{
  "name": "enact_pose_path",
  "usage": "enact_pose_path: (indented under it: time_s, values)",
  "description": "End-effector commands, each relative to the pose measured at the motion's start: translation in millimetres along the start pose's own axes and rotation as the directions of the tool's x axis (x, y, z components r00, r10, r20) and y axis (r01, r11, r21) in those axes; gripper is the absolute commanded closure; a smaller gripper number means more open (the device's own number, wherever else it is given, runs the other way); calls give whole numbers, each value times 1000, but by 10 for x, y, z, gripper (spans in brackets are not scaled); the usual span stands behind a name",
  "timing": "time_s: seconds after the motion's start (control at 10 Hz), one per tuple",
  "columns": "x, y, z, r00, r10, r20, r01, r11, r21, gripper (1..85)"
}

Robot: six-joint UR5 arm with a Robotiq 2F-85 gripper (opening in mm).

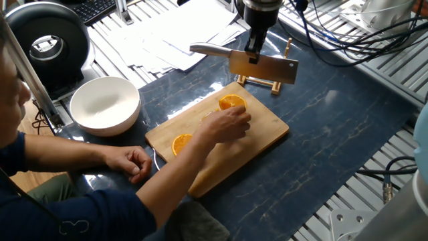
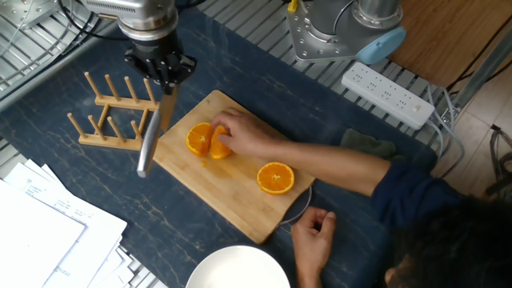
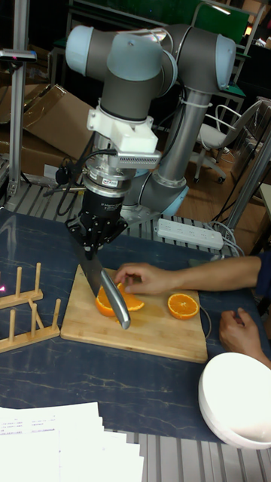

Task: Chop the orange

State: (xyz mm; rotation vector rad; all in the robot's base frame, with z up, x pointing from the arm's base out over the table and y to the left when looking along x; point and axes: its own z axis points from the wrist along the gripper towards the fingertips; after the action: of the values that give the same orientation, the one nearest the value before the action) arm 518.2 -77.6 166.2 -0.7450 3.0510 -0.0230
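- The orange [image 2: 206,140] lay cut on the cutting board [image 2: 240,200]; a person's hand [image 2: 238,136] pressed it, and another half [image 2: 276,178] lay apart.
- It looked juicy, soft and slippery, so it was probably best held by the rind.
- The claw [image 2: 164,76] was clamped on the knife [image 2: 152,136] above the board.
- The white bowl [image 1: 105,105] on the desk [image 1: 321,134] seemed empty.

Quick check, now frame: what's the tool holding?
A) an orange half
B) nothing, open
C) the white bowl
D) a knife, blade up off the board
D. The tool is shut on the knife, whose blade hangs above the board, while a person's hand rests on the cut orange.
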Motion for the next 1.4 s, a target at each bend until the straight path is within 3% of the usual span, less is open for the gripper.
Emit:
enact_pose_path:
  time_s: [0.0,0.2,0.3,0.4,0.6,0.8,1.0,1.3]
  values:
    - [-3,-18,0,1000,-8,10,8,1000,-5,843]
    - [68,-300,-46,996,-93,3,92,993,70,843]
    - [101,-461,-82,992,-124,-9,124,984,126,843]
    - [142,-671,-137,988,-153,-34,156,966,208,843]
    - [164,-766,-187,991,-131,-40,137,958,252,843]
    - [130,-803,-190,992,-122,-32,126,956,266,843]
    - [-21,-814,-96,992,-122,-6,120,960,254,843]
    - [-176,-789,198,992,-123,32,115,975,189,843]
